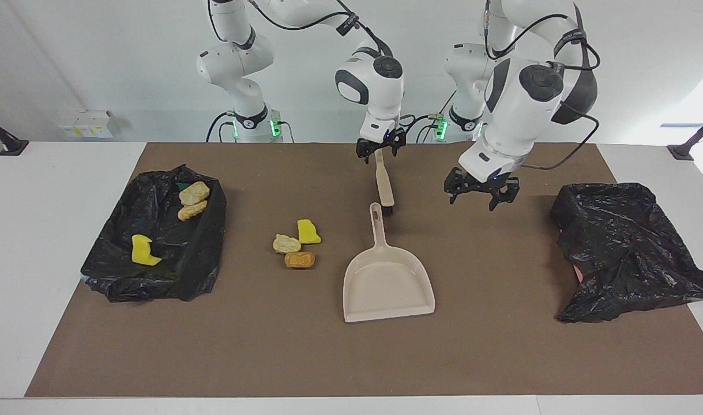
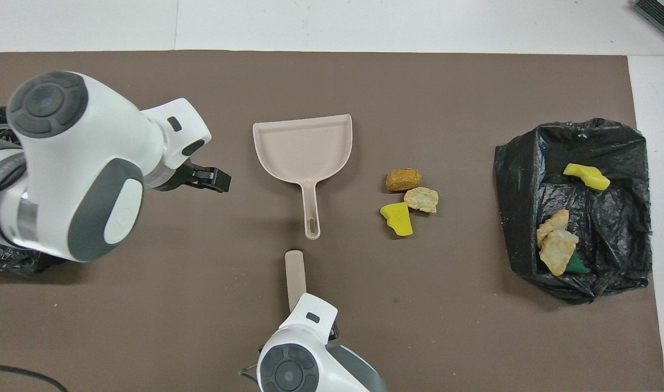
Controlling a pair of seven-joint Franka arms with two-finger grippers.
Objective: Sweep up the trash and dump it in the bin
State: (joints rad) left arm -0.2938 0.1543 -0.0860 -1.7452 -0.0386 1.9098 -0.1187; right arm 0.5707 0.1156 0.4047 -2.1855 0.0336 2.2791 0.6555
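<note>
Beige dustpan (image 1: 387,282) on a brown mat (image 1: 328,357), yellow and tan scraps (image 1: 296,245) at its nine o'clock, black bags (image 1: 155,242).

Brush (image 2: 295,275): handle end hidden under right arm's wrist, overhead view. Crumpled black bag (image 2: 5,256): largely covered by left arm, cut at 9 o'clock edge. Green scrap (image 1: 182,186): mostly hidden in bin.
</note>
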